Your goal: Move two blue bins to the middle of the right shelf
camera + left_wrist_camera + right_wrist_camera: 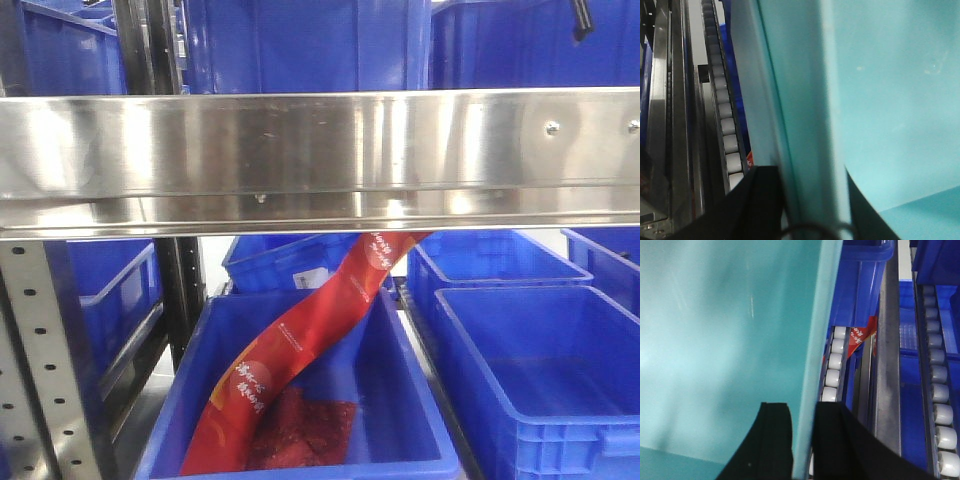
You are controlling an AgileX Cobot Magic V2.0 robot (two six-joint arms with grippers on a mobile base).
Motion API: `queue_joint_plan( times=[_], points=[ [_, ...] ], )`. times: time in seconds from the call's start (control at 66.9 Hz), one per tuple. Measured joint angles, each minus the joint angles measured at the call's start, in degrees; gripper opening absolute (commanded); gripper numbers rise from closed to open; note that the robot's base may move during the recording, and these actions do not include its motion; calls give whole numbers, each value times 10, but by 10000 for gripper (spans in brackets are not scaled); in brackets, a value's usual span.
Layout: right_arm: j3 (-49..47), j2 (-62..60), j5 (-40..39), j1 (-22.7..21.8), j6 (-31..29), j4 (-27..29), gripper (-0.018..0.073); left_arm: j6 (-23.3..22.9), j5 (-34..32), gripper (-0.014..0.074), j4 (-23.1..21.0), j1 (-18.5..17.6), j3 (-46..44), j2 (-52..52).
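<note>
A blue bin fills both wrist views and looks pale teal in their light. My left gripper [812,202] is shut on its side wall [800,115], one black finger [760,200] outside and the other inside. On the opposite wall [815,350] my right gripper [804,440] is shut the same way, with its outer finger [837,440] over the rollers. In the front view neither gripper shows. Several blue bins [305,45] stand above the steel beam there; which one is held I cannot tell.
A wide steel shelf beam [320,160] crosses the front view. Below it a blue bin [400,400] holds red packaging [300,350], with more bins to the right [540,370]. Roller tracks [722,120] [832,375] run beside the held bin. A perforated upright [45,360] stands at left.
</note>
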Motion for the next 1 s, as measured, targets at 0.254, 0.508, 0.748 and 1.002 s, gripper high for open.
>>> queue_joint_plan(
  times=[0.254,0.508,0.748,1.002],
  points=[
    [0,0,0,0,0,0,-167,0,0,-111,0,0,0,0],
    [0,0,0,0,0,0,-167,0,0,-111,0,0,0,0],
    [0,0,0,0,0,0,-167,0,0,-111,0,0,0,0],
    [0,0,0,0,0,0,-167,0,0,-111,0,0,0,0]
  ],
)
